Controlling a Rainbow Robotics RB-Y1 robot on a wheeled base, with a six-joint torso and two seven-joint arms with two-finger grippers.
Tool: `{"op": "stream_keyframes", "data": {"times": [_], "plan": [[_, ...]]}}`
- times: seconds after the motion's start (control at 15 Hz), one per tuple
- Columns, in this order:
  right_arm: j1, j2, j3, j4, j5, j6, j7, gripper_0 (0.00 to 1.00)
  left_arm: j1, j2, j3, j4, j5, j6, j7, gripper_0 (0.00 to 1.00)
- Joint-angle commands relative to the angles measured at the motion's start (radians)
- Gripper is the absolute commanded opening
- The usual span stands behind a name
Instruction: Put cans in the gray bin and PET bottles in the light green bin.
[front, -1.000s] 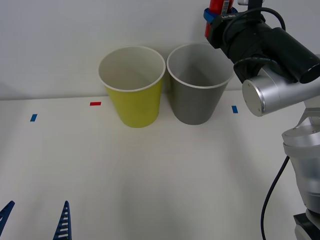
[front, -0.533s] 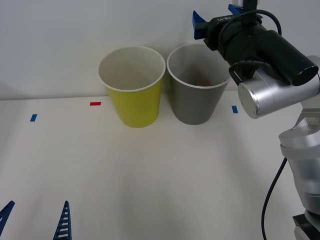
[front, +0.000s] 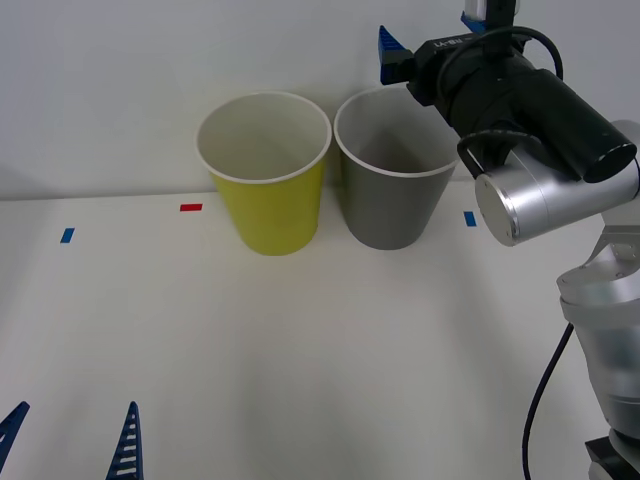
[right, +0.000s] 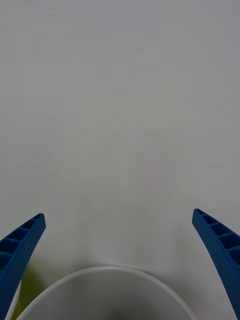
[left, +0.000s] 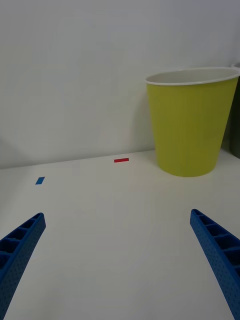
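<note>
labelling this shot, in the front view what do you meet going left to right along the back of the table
blue tape mark → red tape mark → light green bin → gray bin → second blue tape mark, with the right end effector open, above the gray bin's far right rim.

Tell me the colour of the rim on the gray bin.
White, on the gray bin; clearest in the front view.

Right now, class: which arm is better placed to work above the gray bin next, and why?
Right. Its open end effector hangs just above the gray bin. The left end effector, also open, sits low near the table's front, far from both bins.
</note>
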Motion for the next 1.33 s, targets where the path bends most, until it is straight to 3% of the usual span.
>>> {"op": "stream_keyframes", "data": {"times": [0.07, 0.6, 1.0, 1.33], "plan": [[0.087, 0.027, -0.016, -0.084, 0.049, -0.002, -0.003, 1.00, 0.000, 0.000, 0.000, 0.000, 0.000, 0.000, 0.000, 1.00], [0.385, 0.052, -0.099, -0.305, 0.056, -0.029, -0.007, 1.00, 0.000, 0.000, 0.000, 0.000, 0.000, 0.000, 0.000, 1.00], [0.644, 0.068, -0.112, -0.322, 0.079, -0.281, -0.009, 1.00, 0.000, 0.000, 0.000, 0.000, 0.000, 0.000, 0.000, 1.00], [0.804, 0.042, -0.135, -0.322, 0.081, -0.439, -0.004, 1.00, 0.000, 0.000, 0.000, 0.000, 0.000, 0.000, 0.000, 1.00]]}}
